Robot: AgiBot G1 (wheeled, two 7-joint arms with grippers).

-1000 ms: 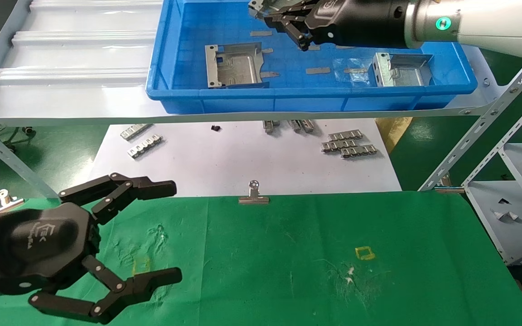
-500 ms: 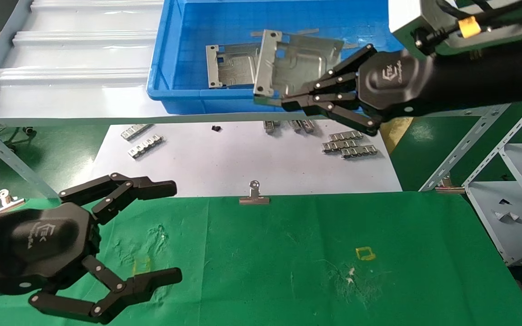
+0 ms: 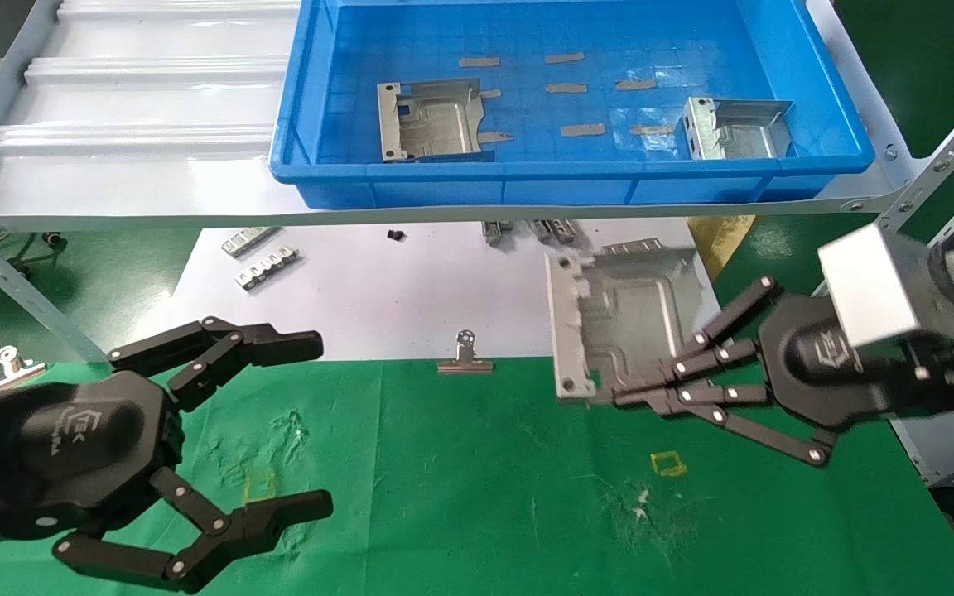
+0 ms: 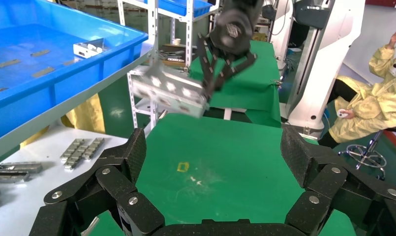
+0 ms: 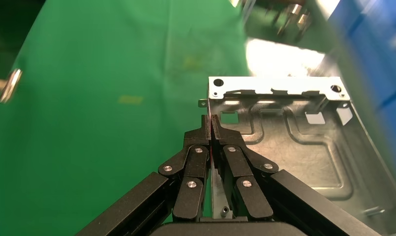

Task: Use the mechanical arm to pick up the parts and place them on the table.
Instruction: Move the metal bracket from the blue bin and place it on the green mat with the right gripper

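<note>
My right gripper is shut on a silver-grey bracket and holds it in the air over the far edge of the green table. In the right wrist view the jaws pinch the bracket's side flange. The left wrist view shows the same bracket held by the right gripper. Two more brackets lie in the blue tray: one at its left, one at its right. My left gripper is open and empty above the table's near left, and its fingers show in its own wrist view.
The blue tray sits on a grey-white shelf above a white paper sheet with small ribbed strips. A silver binder clip grips the cloth's far edge. A yellow square outline marks the cloth. A metal rack stands at the right.
My right gripper has carried the bracket out of the blue tray, down and towards me, to the far edge of the green cloth. The left arm has not moved.
</note>
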